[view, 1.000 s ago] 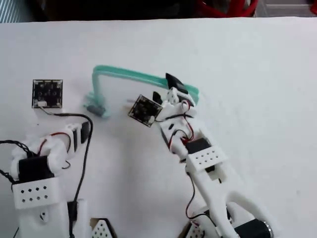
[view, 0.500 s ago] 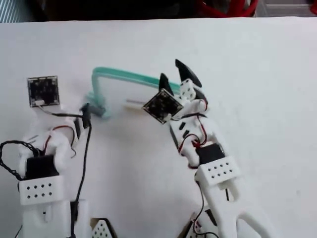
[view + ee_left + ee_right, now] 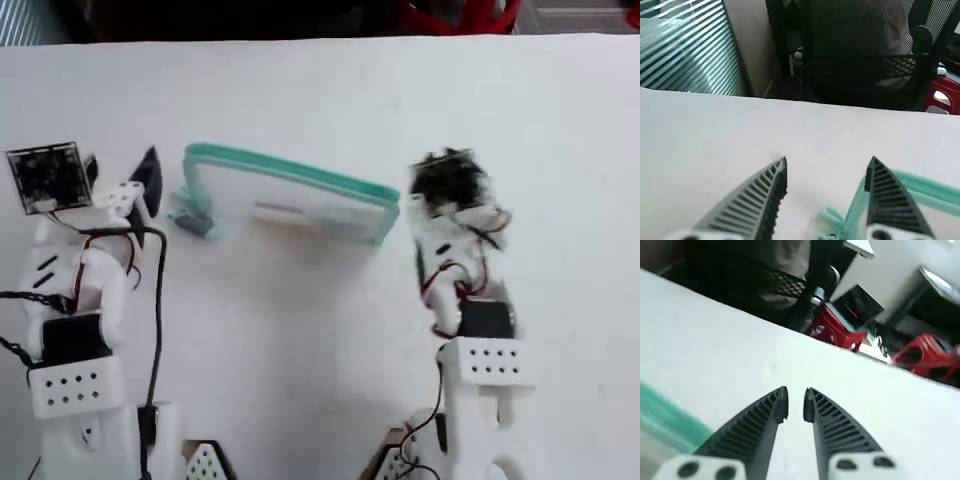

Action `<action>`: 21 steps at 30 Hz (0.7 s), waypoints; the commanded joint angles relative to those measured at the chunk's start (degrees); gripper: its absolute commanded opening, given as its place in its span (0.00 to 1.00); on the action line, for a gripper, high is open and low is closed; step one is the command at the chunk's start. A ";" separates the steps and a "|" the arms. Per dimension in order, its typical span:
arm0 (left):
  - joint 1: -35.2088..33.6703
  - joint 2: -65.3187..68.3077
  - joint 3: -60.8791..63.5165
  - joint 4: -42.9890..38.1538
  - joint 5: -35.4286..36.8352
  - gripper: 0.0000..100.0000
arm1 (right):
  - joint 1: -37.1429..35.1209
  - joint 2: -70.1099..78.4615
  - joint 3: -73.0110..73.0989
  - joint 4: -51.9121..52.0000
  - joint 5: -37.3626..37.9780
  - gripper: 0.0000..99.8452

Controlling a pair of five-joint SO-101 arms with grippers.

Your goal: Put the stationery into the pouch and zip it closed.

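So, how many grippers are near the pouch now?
2. The left gripper is by the pouch, at its zipper-pull end; the right gripper is off the opposite end. None looks hidden.

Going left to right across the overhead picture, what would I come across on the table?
left arm → zip tab → pouch → right arm

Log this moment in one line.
clear teal-edged zip pouch: flat on table | left gripper: open, beside pouch end | right gripper: slightly open, empty
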 commanded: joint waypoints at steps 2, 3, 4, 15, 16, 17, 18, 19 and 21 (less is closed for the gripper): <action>1.63 0.84 -5.98 1.49 -0.35 0.26 | 4.00 -1.10 -1.49 7.08 -7.56 0.06; 3.65 2.42 -6.77 1.23 -1.85 0.26 | 2.68 -1.10 -1.49 8.13 -7.65 0.06; 6.55 4.79 -8.18 2.37 -3.87 0.26 | 1.19 -1.10 -1.49 9.10 -7.56 0.06; 1.63 32.84 -28.48 41.67 -24.18 0.25 | -0.66 -1.63 -1.49 34.07 -1.23 0.06; 0.84 33.80 -28.31 42.64 -26.29 0.25 | -0.66 -1.63 -1.14 34.15 -0.18 0.06; 0.31 35.03 -28.22 43.60 -27.96 0.25 | -0.66 -1.54 -1.05 34.59 0.44 0.06; -0.13 35.91 -27.60 44.13 -29.45 0.25 | -0.66 -1.54 -1.05 35.56 0.70 0.06; -0.84 36.62 -26.99 44.13 -30.68 0.25 | -0.84 -1.54 -1.05 36.70 0.97 0.06; -2.86 38.55 -26.37 42.73 -32.97 0.25 | -2.24 -1.45 -1.05 37.76 0.97 0.06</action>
